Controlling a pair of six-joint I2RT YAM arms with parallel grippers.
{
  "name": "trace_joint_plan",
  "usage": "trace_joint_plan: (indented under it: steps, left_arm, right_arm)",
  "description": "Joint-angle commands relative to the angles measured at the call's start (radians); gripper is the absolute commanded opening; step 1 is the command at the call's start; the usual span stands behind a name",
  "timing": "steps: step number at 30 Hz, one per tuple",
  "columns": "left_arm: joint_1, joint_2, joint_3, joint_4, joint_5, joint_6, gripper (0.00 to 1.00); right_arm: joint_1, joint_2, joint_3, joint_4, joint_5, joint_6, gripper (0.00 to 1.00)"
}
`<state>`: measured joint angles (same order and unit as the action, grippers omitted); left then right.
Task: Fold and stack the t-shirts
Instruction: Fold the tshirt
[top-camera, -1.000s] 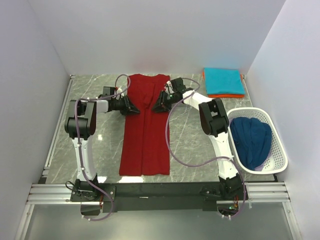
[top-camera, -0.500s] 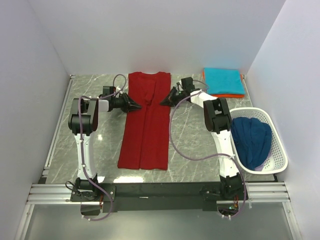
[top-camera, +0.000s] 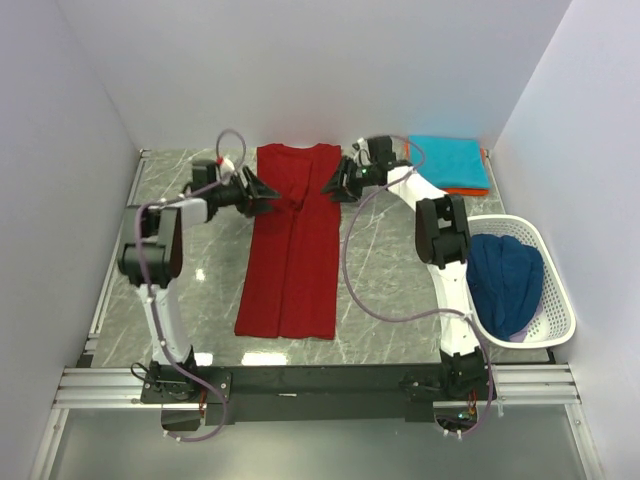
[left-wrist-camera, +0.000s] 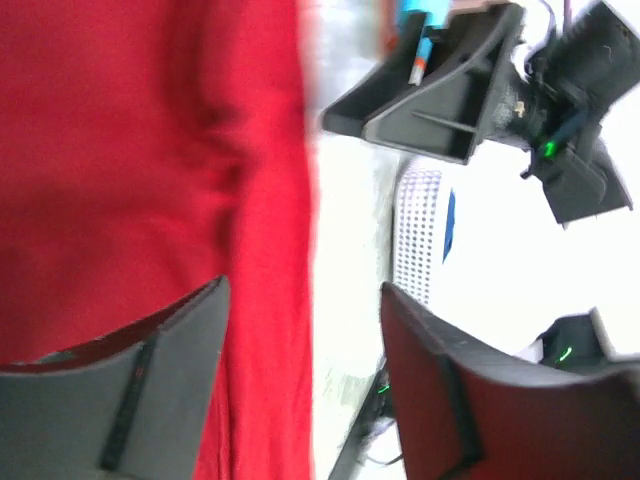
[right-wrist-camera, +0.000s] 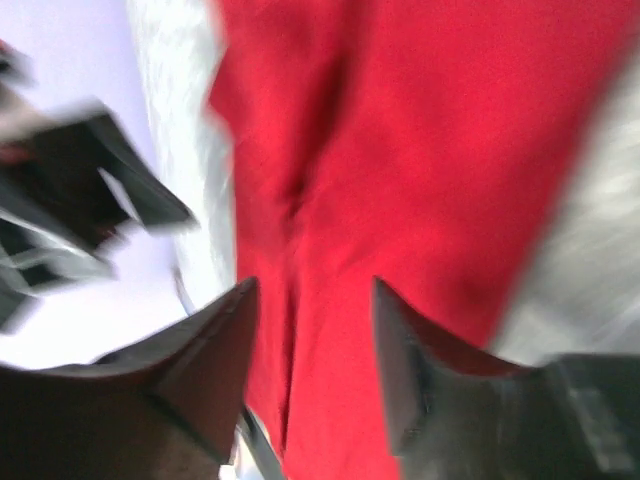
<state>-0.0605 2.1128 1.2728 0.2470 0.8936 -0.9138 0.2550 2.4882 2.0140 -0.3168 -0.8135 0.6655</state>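
A dark red t-shirt lies as a long narrow strip down the middle of the table, sleeves folded in. My left gripper hovers at its upper left edge and my right gripper at its upper right edge; both stand open and hold nothing. In the left wrist view the left gripper has red cloth beneath it. In the right wrist view the right gripper also looks down on the red cloth. A folded teal t-shirt rests on an orange one at the back right. A navy t-shirt is bunched up in the basket.
The white mesh basket stands at the right edge of the table, close to the right arm. White walls close in the left, back and right sides. A metal rail runs along the left edge.
Both grippers have opened and risen a little from the red shirt's upper part. The shirt stays flat as a narrow strip.
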Motion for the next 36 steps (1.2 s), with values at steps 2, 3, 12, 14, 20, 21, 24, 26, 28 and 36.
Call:
trace_joint_plan:
  steps: [2,3,12,14,20,21,24,26,28,36]
  left_arm:
    - [0.057,-0.282,0.025,-0.165,0.151,0.346,0.71]
    - [0.101,-0.309,0.028,-0.229,0.178,0.497,0.73]
    - [0.251,-0.592,0.001,-1.323,0.225,2.021,0.75]
    - [0.254,-0.674,-0.136,-1.393,0.180,2.188,0.75]
    - [0.249,-0.898,-0.502,-1.413,0.082,2.609,0.70]
    - [0.240,-0.925,-0.565,-1.360,0.068,2.609,0.69]
    - [0.206,-1.010,-0.639,-1.301,0.039,2.659,0.69]
    - [0.191,-1.060,-0.699,-1.237,0.031,2.652,0.69]
    - [0.165,-1.100,-0.739,-1.209,0.022,2.652,0.69]
    - [0.149,-1.145,-0.787,-1.256,-0.022,2.790,0.70]
  right_arm:
    - [0.056,-0.322,0.020,-0.229,-0.003,-0.369,0.62]
    - [0.067,-0.363,-0.006,-0.301,0.008,-0.486,0.65]
    - [0.367,-0.839,-0.607,-0.392,0.396,-1.027,0.65]
    - [0.438,-0.906,-0.757,-0.357,0.491,-1.061,0.63]
    - [0.674,-1.016,-1.008,-0.217,0.620,-1.107,0.55]
    - [0.710,-1.020,-1.034,-0.193,0.631,-1.107,0.54]
    - [0.756,-1.020,-1.084,-0.136,0.665,-1.115,0.54]
    - [0.791,-0.996,-1.097,-0.111,0.689,-1.118,0.54]
    - [0.808,-0.976,-1.094,-0.096,0.685,-1.110,0.55]
    - [0.882,-0.934,-1.100,-0.082,0.655,-1.093,0.63]
